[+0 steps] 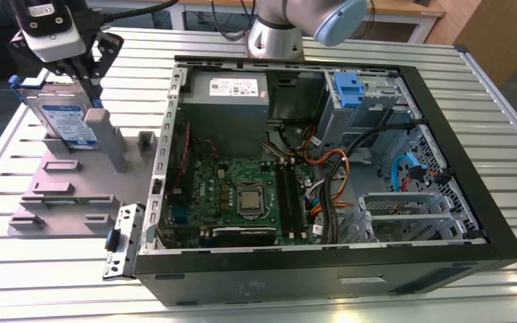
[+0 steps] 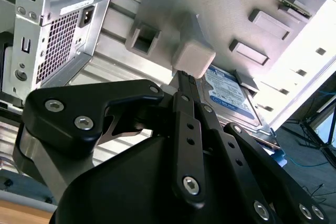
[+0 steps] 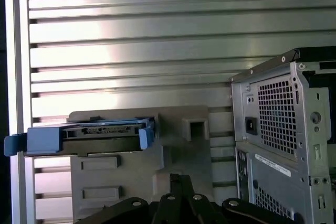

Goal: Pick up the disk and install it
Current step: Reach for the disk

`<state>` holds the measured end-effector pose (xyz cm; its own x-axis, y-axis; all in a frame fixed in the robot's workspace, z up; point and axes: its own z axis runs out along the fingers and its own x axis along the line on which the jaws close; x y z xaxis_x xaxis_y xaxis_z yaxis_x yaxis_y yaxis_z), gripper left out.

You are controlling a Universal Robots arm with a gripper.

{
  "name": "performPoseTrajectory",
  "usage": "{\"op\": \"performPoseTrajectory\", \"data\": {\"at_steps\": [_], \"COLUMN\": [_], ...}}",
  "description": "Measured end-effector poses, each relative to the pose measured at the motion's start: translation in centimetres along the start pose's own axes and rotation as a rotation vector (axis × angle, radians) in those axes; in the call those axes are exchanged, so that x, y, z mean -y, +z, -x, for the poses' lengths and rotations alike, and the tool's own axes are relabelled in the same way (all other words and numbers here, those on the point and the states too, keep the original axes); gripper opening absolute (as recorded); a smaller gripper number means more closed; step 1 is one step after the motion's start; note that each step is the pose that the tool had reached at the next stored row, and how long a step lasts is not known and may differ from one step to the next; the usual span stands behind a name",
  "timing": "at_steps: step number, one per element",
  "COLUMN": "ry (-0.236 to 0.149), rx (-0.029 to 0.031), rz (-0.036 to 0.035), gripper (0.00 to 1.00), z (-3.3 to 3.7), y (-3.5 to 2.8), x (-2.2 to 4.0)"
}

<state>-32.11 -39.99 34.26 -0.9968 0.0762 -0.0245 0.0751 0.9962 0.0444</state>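
A slatted metal table [image 1: 52,269] bears an open case [image 1: 330,262] and a grey fixture [image 1: 61,195] with the disk [image 1: 65,124] standing upright in it. The gripper [image 2: 181,77] hangs close by the disk, its fingers pressed together and empty.

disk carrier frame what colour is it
Blue; the carrier frame around the disk shows best in the first wrist view.

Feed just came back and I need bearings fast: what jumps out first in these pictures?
The open case lying on the slatted table dominates the exterior view's middle, its green board bared. At that view's left the disk stands on edge in a grey fixture, with the pincer close by its top.
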Motion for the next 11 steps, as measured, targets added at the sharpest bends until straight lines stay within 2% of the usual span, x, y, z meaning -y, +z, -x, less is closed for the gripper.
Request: {"op": "performPoseTrajectory", "data": {"at_steps": [1,11], "ry": [0.0,0.0], "rx": [0.0,0.0], "rz": [-0.0001,-0.0001], "gripper": [0.11,0.11], "z": [-1.27,-1.53], "y": [0.44,0.69], "x": [0.12,0.15]}}
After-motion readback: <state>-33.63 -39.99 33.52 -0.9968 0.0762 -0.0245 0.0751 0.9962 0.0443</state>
